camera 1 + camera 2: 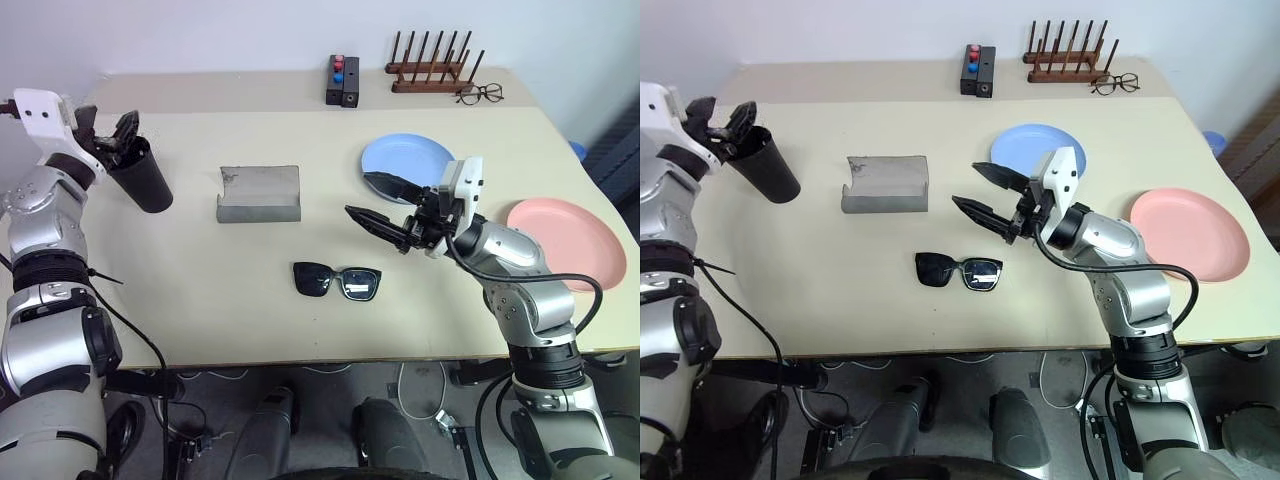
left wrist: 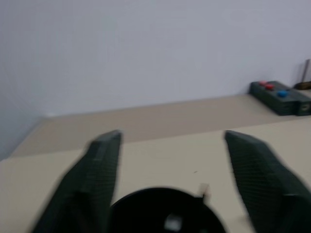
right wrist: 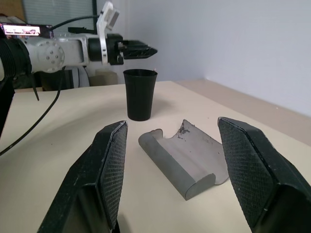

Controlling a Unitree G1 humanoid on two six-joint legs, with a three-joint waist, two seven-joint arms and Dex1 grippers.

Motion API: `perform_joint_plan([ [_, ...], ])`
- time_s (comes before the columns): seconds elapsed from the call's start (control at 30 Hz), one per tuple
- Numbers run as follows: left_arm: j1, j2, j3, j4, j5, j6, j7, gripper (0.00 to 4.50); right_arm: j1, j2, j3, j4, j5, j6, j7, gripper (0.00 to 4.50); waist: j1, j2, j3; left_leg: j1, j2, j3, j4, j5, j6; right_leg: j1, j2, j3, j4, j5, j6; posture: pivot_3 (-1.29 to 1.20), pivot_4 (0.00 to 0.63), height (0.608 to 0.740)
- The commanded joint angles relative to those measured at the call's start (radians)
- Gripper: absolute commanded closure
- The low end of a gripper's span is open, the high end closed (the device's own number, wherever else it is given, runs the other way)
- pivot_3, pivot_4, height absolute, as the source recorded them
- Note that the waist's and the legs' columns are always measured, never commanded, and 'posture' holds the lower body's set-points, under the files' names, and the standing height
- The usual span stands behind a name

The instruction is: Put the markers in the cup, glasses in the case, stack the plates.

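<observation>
Left wrist view: your left fingers (image 2: 104,170) spread wide over cup (image 1: 142,177) rim, markers inside. Lift clear without tipping cup. Right fingers (image 1: 385,205) open, empty; glasses (image 1: 337,281) near case (image 1: 259,193).

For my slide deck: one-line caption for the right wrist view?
Open right gripper faces the grey case and black cup.
</observation>
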Motion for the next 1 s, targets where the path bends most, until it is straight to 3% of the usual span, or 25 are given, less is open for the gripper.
perform_joint_plan([
  [0.03, -0.021, 0.019, -0.030, -0.072, 0.021, -0.005, -0.032, 0.03, -0.001, 0.005, -0.005, -0.018, 0.000, -0.025, 0.003, 1.49, 0.000, 0.000, 0.000, 0.000, 0.000, 0.000, 0.000, 0.000, 0.000, 0.000, 0.000, 0.000, 0.000, 0.000, 0.000, 0.00, 0.150, 0.737],
  [0.13, -0.058, 0.014, -0.051, -0.116, -0.008, 0.060, -0.118, 0.03, -0.001, 0.005, -0.005, -0.012, -0.005, -0.030, 0.005, 1.49, 0.000, 0.000, 0.000, 0.000, 0.000, 0.000, 0.000, 0.000, 0.000, 0.000, 0.000, 0.000, 0.000, 0.000, 0.000, 0.00, 0.150, 0.737],
  [0.3, -0.091, -0.013, -0.186, -0.220, -0.056, 0.313, -0.432, 0.03, -0.007, -0.023, -0.022, 0.035, -0.023, -0.058, 0.027, 1.49, 0.002, 0.000, 0.000, 0.000, 0.000, 0.000, 0.000, 0.000, 0.000, 0.001, 0.000, -0.001, 0.000, 0.000, 0.000, 0.00, 0.150, 0.737],
  [0.53, -0.122, -0.069, -0.438, -0.081, 0.132, 0.287, -0.656, 0.03, -0.004, -0.127, -0.081, 0.170, -0.086, -0.154, 0.075, 1.49, -0.005, 0.000, 0.000, 0.002, 0.000, 0.001, 0.000, 0.000, 0.000, 0.002, 0.001, 0.000, 0.000, 0.000, 0.000, 0.00, 0.150, 0.737],
  [0.73, -0.187, -0.143, -0.508, 0.111, 0.225, 0.237, -0.691, 0.03, 0.057, -0.120, -0.098, 0.160, -0.091, -0.192, 0.070, 1.49, -0.005, 0.000, 0.001, 0.001, 0.000, 0.001, 0.000, 0.000, 0.001, 0.002, 0.002, 0.000, 0.000, 0.000, 0.000, 0.00, 0.150, 0.737],
  [1.0, -0.256, -0.201, -0.497, 0.295, 0.314, 0.126, -0.559, 0.03, 0.108, -0.129, -0.107, 0.099, -0.099, -0.185, 0.035, 1.49, -0.001, 0.000, 0.001, 0.001, 0.000, 0.000, 0.001, 0.000, 0.001, 0.002, 0.000, -0.001, 0.000, 0.000, 0.000, 0.00, 0.150, 0.737],
])
